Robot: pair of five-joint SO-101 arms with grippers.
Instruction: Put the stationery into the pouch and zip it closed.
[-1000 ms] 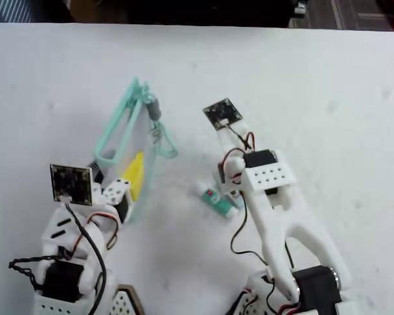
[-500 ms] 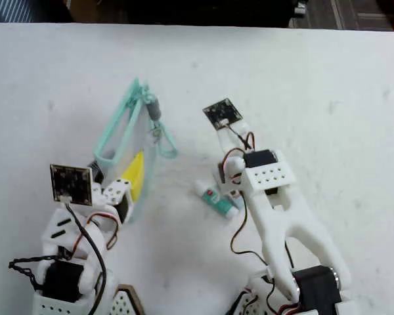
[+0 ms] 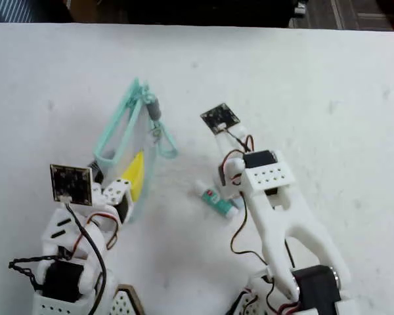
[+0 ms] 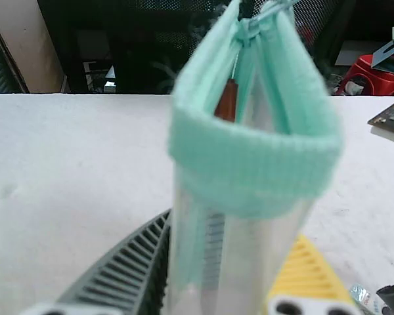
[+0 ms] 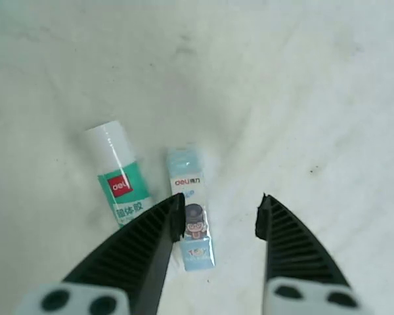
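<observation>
On the white table point(image 3: 315, 79), the right gripper point(image 5: 220, 210) hung spread over a small pale-blue boxed eraser point(image 5: 192, 223) beside a white-and-green glue stick point(image 5: 118, 172), apparently needing next to lower and pinch, while the left gripper point(image 4: 217, 289) clamped the upright mint-trimmed clear pouch point(image 4: 249, 157).

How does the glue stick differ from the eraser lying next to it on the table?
The glue stick is a round tube, white with a green label; the eraser is a flat block in a pale blue sleeve with a cartoon figure. The glue stick lies outside the open right gripper; the eraser lies at the tip of one of its fingers, partly covered by it. Both lie flat, side by side, on the white table.
</observation>
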